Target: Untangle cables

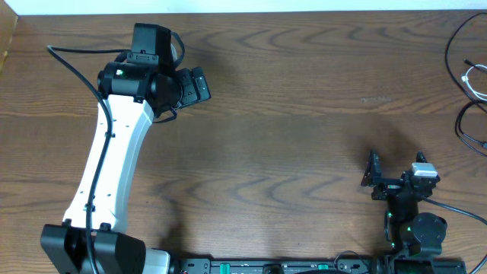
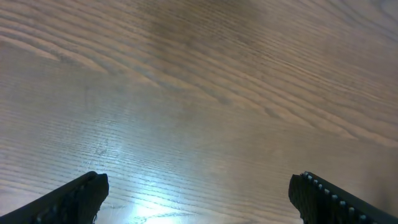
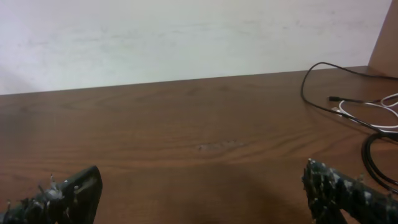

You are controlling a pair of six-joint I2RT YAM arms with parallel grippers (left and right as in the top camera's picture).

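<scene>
The cables lie at the table's far right edge. The thin black cable (image 1: pixel 454 47) curves there, and a white cable (image 1: pixel 475 79) with a small plug end lies beside it. The right wrist view shows the black cable (image 3: pixel 309 79) and the white cable (image 3: pixel 387 102) at its right side, partly cut off. My left gripper (image 1: pixel 198 84) is open and empty over bare wood at the far left (image 2: pixel 199 183), far from the cables. My right gripper (image 1: pixel 373 176) is open and empty near the front right (image 3: pixel 202 177), left of the cables and not touching them.
The wooden table (image 1: pixel 289 137) fills the view. The left arm's white link (image 1: pixel 114 160) stretches from the front left toward the back. A pale wall (image 3: pixel 186 37) stands beyond the table's far edge. A black cable loop (image 1: pixel 466 129) lies at the right edge.
</scene>
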